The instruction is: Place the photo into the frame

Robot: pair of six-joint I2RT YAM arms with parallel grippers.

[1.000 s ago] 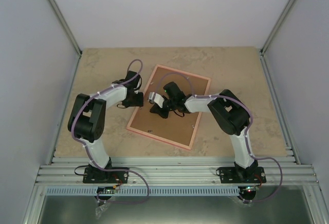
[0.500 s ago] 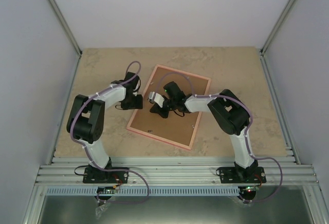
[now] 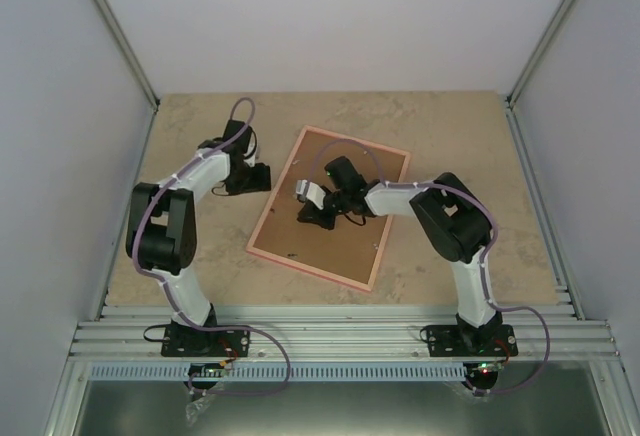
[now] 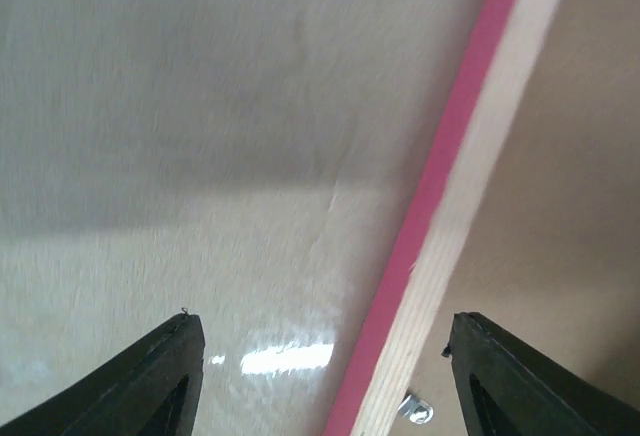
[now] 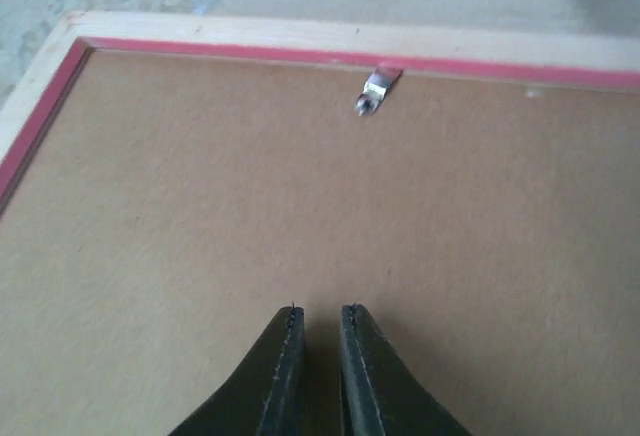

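The outstretched left gripper (image 4: 322, 318) hovers, jaws wide apart, over the frame (image 4: 440, 206) edge, while the right gripper (image 5: 320, 312), jaws nearly together, points at the backing board (image 5: 300, 186).

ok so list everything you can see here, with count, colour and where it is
frame: one, pink with pale wood back, lying back side up mid-table, skewed
backing board: one, brown, inside the frame
metal tabs: several, silver, at the frame's inner edge
photo: none visible
table: one, beige marbled, under everything
walls: three, pale grey, around the table
left gripper: one, black, open, left of the frame
right gripper: one, black, nearly closed, over the board
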